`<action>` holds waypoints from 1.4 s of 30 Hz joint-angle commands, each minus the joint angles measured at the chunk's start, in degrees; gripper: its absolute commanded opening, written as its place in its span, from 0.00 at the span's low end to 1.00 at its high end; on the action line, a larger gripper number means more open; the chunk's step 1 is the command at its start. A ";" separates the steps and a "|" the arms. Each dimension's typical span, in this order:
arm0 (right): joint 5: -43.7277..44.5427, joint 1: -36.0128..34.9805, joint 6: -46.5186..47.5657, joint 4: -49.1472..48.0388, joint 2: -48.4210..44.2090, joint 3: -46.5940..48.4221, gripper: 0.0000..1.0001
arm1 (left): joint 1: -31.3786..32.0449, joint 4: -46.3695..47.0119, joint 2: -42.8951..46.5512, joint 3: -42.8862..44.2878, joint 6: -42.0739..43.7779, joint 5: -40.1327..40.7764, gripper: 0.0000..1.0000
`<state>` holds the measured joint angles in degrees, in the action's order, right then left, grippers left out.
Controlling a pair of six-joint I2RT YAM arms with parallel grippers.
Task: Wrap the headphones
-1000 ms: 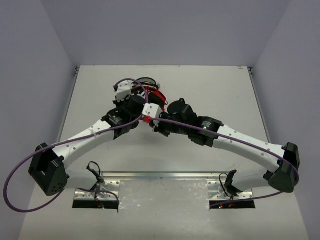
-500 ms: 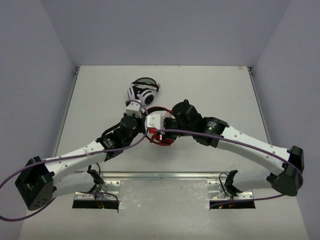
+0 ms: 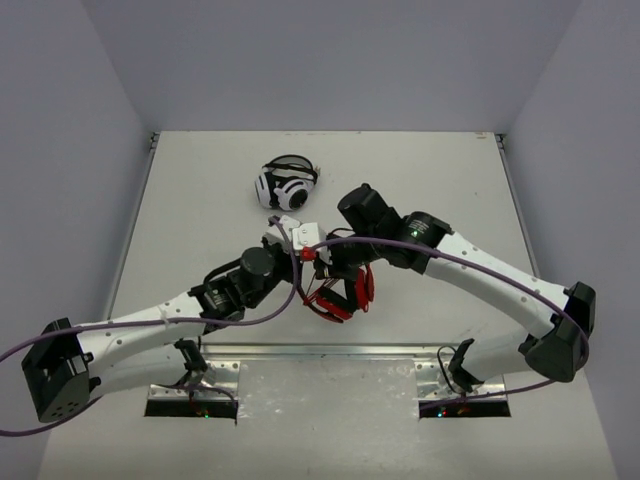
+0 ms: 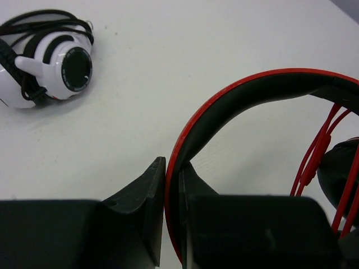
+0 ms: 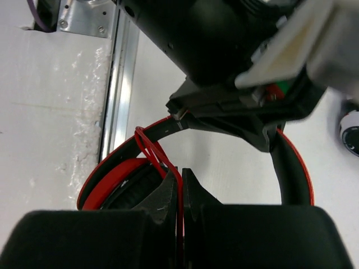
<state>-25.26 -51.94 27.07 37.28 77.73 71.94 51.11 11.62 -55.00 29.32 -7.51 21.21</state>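
Headphones [image 4: 235, 92] partly hidden by fingers [image 4: 143, 196]

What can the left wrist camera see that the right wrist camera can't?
Only the left wrist view shows the white-and-black headphones whole; the right wrist view catches at most a sliver at its edge. Only the right wrist view shows the metal rail and the right gripper pinching the red cable. Both show the red headphones with the left gripper shut on the headband.
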 commanded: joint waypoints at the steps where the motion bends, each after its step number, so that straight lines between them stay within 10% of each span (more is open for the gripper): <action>1: -3.92 0.88 1.75 3.32 1.19 5.05 0.01 | 2.32 -6.49 -3.87 7.22 1.01 -3.80 0.00; 20: -8.58 7.29 0.00 -5.99 -4.78 -7.78 0.09 | 2.42 -40.87 -6.43 23.50 -3.21 -16.39 0.00; 26: -10.69 7.29 -1.05 -5.28 -5.84 -8.83 0.18 | 0.40 -40.89 -7.31 25.17 -1.29 -14.27 0.00; 32: -11.75 7.29 -2.20 -7.57 -7.25 -11.82 0.01 | -1.72 -40.18 -8.54 28.15 1.08 -18.31 0.00; 42: -6.12 9.05 -4.04 -7.92 -9.62 -16.21 0.02 | -3.30 -41.94 -10.56 27.20 6.62 -17.97 0.00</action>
<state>-33.12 -44.29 24.95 31.00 70.17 56.69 48.80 -33.32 -66.17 56.49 -2.79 4.21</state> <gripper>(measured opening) 0.067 0.097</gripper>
